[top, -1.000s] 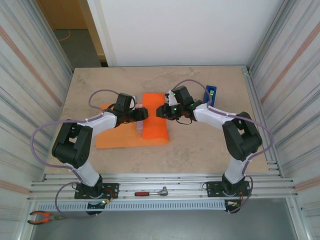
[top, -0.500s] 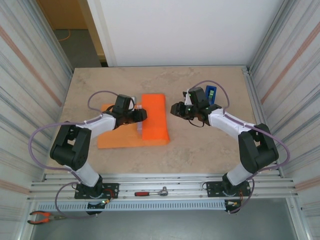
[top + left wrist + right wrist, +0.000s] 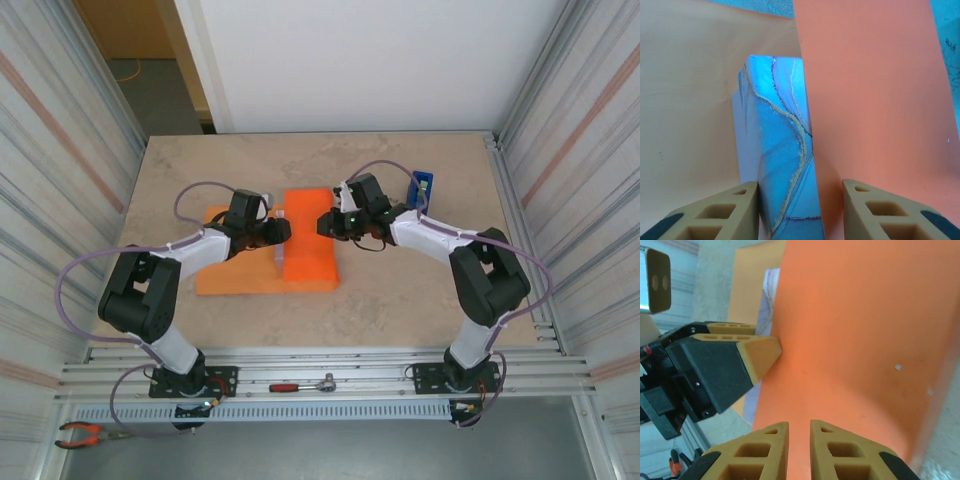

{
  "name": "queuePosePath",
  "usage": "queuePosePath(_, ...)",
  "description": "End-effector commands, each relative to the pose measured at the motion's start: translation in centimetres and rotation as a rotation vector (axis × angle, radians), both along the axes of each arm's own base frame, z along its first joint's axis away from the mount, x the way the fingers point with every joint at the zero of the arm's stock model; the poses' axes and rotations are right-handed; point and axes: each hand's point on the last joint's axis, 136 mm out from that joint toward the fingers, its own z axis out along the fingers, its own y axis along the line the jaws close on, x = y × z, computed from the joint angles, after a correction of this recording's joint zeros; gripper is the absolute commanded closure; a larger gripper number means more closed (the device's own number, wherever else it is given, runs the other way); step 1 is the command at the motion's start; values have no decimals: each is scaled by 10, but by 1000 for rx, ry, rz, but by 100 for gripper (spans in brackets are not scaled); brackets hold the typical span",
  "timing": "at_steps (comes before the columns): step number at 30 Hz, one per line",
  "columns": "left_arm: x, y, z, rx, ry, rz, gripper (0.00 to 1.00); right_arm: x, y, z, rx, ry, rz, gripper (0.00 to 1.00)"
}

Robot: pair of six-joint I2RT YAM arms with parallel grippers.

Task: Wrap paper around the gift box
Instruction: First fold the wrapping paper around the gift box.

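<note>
The orange paper [image 3: 235, 272] lies flat on the table at the left, and its right part is folded up over the gift box [image 3: 279, 247]. The box's bare side is pale lilac marble with gold veins [image 3: 782, 150]. My left gripper [image 3: 283, 230] straddles that side and the paper flap [image 3: 875, 100]. It [image 3: 800, 187] is open, with the left finger against the box and the right finger a little off the paper. My right gripper [image 3: 322, 224] hovers at the folded paper's [image 3: 865, 330] top. Its [image 3: 800, 425] fingers are nearly together, with a narrow empty gap between them.
A blue tape dispenser [image 3: 422, 187] stands at the back right, just behind the right arm. Corrugated walls close in both sides of the table. A ratchet wrench [image 3: 300, 385] lies on the front rail, and pliers [image 3: 85, 433] lie below it at the left.
The right gripper swung out to the right, then came back onto the folded paper with its jaws narrower. The left jaws have narrowed around the box's side.
</note>
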Motion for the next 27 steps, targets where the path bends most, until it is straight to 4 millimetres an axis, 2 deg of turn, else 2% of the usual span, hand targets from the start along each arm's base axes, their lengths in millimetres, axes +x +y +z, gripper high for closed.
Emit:
queuePosePath(1,-26,7,-24,56,89,-29,62,2,12,-3,0,4,35,81)
queuePosePath(6,-25,5,-20,41,84,-27,62,1,20,-20,-19,35,48,83)
queuePosePath(9,-25,3,-17,30,82,-29,61,-2,18,-34,-44,57,47,84)
queuePosePath(13,-18,7,-2,11,55,-16,58,-6,12,-47,-69,76,40,86)
queuePosePath(20,1,17,26,-35,11,24,41,-10,9,-55,-83,87,39,87)
queuePosePath(27,10,6,27,-60,30,10,31,-12,6,-59,-88,91,41,87)
